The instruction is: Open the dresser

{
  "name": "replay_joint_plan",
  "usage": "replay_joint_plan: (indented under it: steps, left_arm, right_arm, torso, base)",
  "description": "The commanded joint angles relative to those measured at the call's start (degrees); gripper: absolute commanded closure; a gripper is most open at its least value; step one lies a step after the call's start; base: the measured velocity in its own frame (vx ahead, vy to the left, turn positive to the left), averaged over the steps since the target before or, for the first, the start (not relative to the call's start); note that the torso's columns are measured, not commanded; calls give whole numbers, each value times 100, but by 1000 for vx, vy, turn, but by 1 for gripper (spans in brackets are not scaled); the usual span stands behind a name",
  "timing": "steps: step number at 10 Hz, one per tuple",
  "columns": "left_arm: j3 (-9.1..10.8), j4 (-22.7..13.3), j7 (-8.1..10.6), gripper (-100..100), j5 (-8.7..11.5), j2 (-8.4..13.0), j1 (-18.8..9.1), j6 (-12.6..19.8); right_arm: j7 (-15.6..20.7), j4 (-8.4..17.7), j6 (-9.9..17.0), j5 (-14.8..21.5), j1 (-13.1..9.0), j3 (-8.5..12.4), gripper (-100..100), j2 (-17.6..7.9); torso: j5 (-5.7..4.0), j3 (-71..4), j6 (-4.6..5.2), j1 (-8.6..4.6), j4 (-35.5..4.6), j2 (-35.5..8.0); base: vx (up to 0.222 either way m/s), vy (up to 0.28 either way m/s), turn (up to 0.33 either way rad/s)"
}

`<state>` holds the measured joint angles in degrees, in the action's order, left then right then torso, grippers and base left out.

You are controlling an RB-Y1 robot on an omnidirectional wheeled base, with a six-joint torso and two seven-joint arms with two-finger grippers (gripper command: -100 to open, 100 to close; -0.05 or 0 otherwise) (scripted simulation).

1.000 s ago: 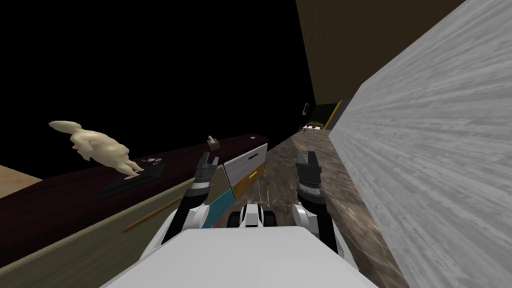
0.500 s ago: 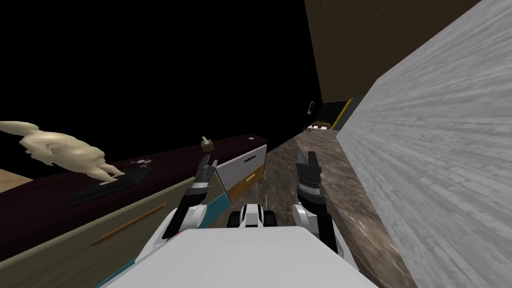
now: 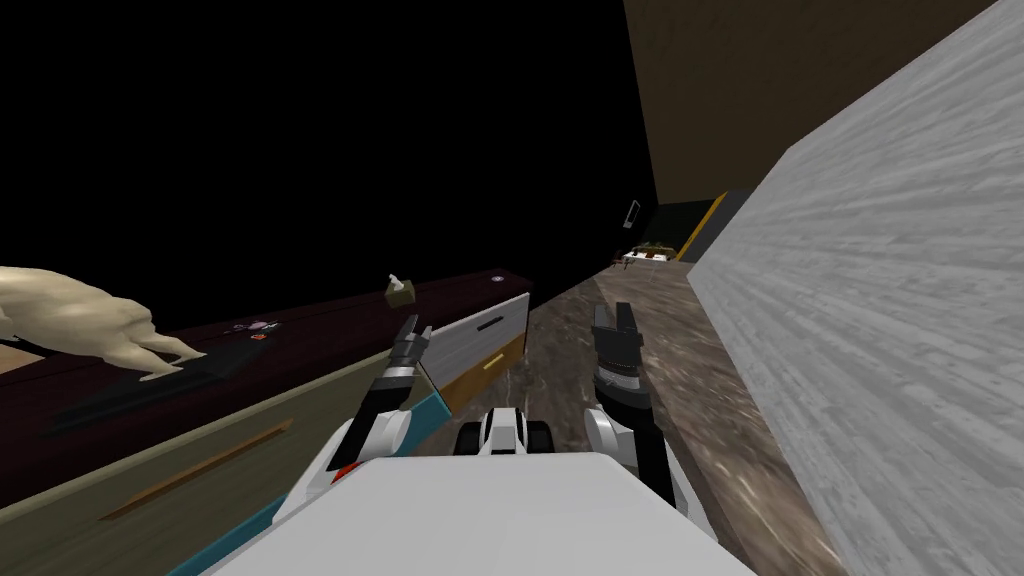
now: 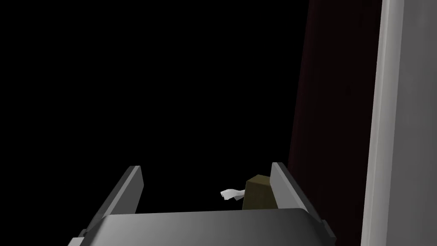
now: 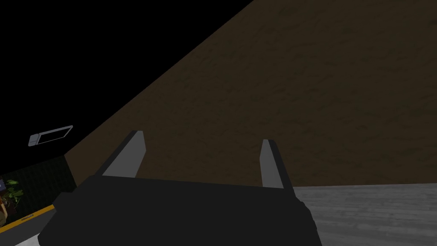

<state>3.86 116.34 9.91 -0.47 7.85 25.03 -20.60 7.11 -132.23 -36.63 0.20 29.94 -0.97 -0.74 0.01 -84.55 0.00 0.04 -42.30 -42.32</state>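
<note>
The dresser side of the head view has slid left over the last second. That is my own advance along the dresser (image 3: 200, 455), not the things moving, and the pale animal figurine (image 3: 80, 325) now sits at the left edge. My left claw (image 3: 413, 333), spread and empty, comes up beside the grey drawer front (image 3: 485, 338) at centre frame. Its dark handle (image 3: 490, 324) looks untouched, so I judge the opening not begun. A tissue box (image 3: 400, 291) stands on the dresser's dark top. My right claw (image 3: 612, 318) hangs spread over the marbled floor (image 3: 560, 350) — grey wall (image 3: 880, 330) right, black area upper left.
</note>
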Motion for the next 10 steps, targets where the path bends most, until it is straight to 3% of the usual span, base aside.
replay_joint_plan:
  steps: [1, 10]
  left_arm:
    - [113, -236, 12, -100, 105, -2, -38, 107]
    - [597, -1301, 88, -100, 537, -57, -270, 521]
  right_arm:
    - [0, 0, 0, 0, 0, 0, 0, 0]
    - [0, 0, 0, 0, 0, 0, 0, 0]
  torso:
    - [1, -3, 0, 4, 1, 4]
    - [2, 2, 0, 6, -1, -3]
  base:
    - [115, -146, 85]
    - [108, -178, 97]
